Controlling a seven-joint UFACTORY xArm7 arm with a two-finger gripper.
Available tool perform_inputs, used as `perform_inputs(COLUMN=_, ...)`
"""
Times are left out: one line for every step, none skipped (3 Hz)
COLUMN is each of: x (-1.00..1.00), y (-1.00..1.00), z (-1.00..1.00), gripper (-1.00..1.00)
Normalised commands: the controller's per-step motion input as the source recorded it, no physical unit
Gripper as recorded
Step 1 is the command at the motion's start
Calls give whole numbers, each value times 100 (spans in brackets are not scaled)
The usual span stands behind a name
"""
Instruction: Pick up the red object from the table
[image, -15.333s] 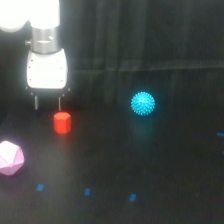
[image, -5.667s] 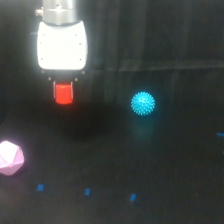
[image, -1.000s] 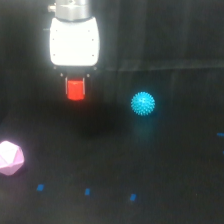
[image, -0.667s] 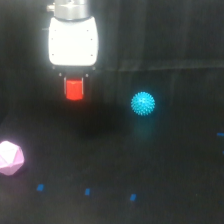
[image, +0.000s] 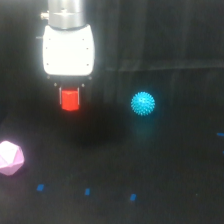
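Exterior view: gripper (image: 70, 95) jaws clamp the red block (image: 70, 99) above the tabletop (image: 165, 170); blue spiky ball (image: 143, 103) beside the block, pink polyhedron (image: 10, 158) below-left. No legible writing.

Cyan spiky ball (image: 143, 103): sits alone toward the exterior view's right, round, covered in short nubs, faint bluish sheen on the surface just beneath it.

Pink faceted polyhedron (image: 9, 158): at the exterior view's left edge, lower than the ball and well apart from it, pale facets catching light, partly cut off by the frame.

1 ball, 1 polyhedron; neither touches anything else.
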Motion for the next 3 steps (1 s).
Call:
perform_inputs(x=7, y=28, z=-5, gripper=-99)
perform_inputs(x=14, y=-59, z=51, gripper=-100)
perform_inputs(x=4, y=43, z=-6, gripper=-98)
